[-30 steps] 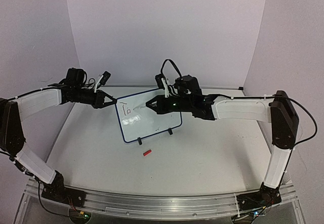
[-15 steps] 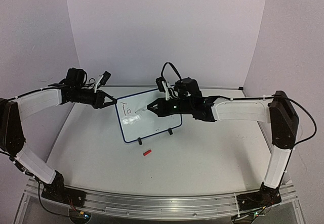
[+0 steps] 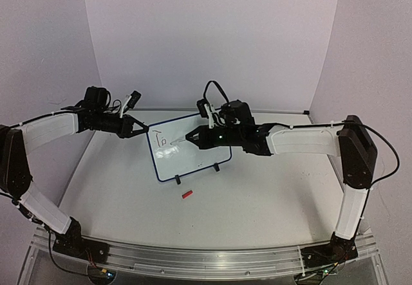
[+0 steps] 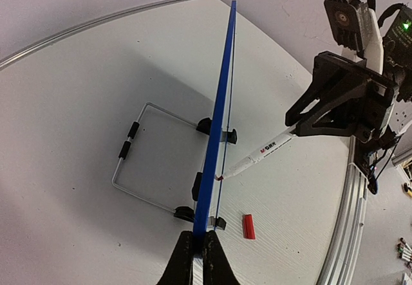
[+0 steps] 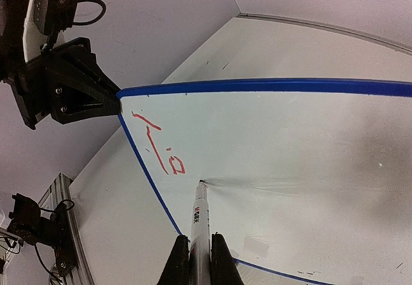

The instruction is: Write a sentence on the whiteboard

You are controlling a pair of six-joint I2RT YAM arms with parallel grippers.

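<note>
Clenched on a white marker (image 5: pixel 199 215), my right gripper (image 5: pixel 195 254) holds its tip against the whiteboard (image 3: pixel 193 159), just beside the sentence (image 5: pixel 159 148), which is only 2 red letters, "To". My left gripper (image 4: pixel 198 249) pinches the whiteboard's upper left corner. The whiteboard stands on the table (image 3: pixel 270 188).

whiteboard (image 5: pixel 290 143) is smooth and a bit glossy, table (image 3: pixel 257 195) looks matt white, rail (image 3: pixel 206 259) up front is brushed metal, marker (image 4: pixel 257 156) shiny white plastic

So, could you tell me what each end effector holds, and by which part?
Left end effector: blue-framed white rectangular whiteboard, by its upper corner. Right end effector: white marker, by its barrel.
</note>
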